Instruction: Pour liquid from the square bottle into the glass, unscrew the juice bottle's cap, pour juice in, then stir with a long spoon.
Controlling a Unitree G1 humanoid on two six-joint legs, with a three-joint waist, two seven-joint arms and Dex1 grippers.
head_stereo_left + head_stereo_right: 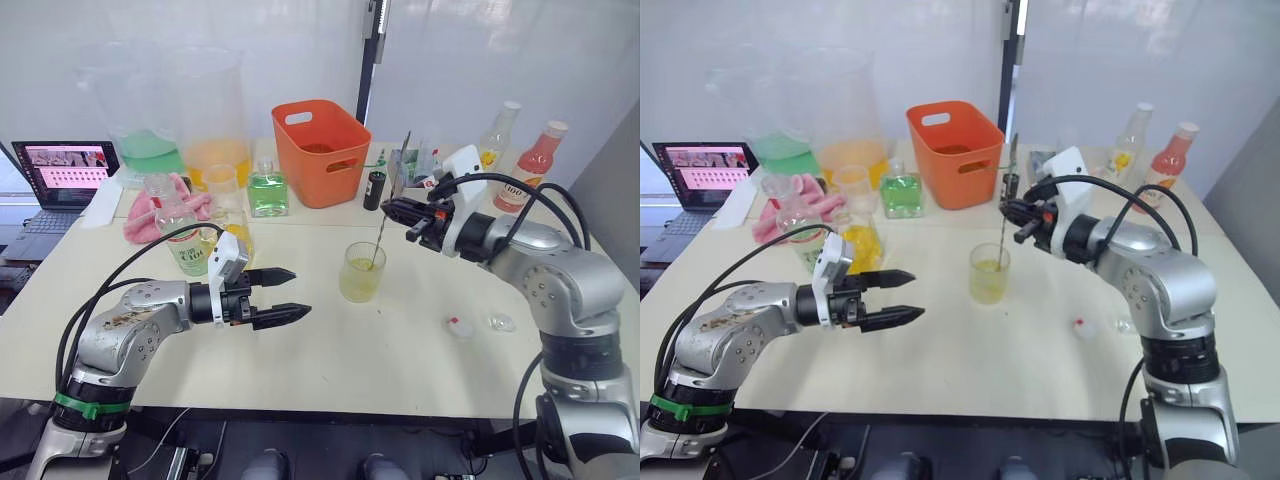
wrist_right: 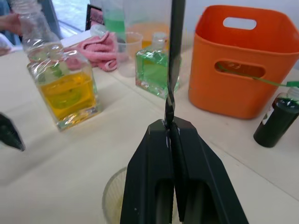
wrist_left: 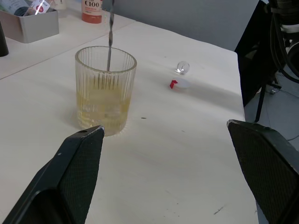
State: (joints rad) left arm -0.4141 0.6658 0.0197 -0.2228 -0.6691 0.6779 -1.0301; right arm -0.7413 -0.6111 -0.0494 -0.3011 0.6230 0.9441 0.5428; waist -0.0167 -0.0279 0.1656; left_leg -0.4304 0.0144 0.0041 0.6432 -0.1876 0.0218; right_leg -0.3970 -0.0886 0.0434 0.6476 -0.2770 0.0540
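The glass (image 1: 361, 272) stands near the middle of the table (image 1: 330, 360), ribbed and about half full of pale yellow liquid. The right gripper (image 1: 392, 211) hovers above it at about 1 o'clock, its fingers pressed tight on the spoon (image 1: 378, 240) — the slim handle runs up past the fingertips, and the lower end dips into the liquid. The left gripper (image 1: 290, 295) hangs well above the table at 8 o'clock from the glass, fingers spread wide and holding nothing, tips pointed toward the glass but apart from it. The cap (image 1: 460, 326) lies on the table at 4 o'clock from the glass, white with a red mark; a small clear stopper (image 1: 501, 322) sits just beside it. The square bottle (image 2: 68, 91) with yellow liquid stands at 9 o'clock from the glass, behind the left gripper, and the juice bottle (image 1: 177, 225) stands uncapped right beside it. Farther back — at 10 to 11 o'clock — are a green-liquid bottle (image 1: 267, 190), an orange basket (image 1: 320, 152) and a pink cloth (image 1: 160, 212).
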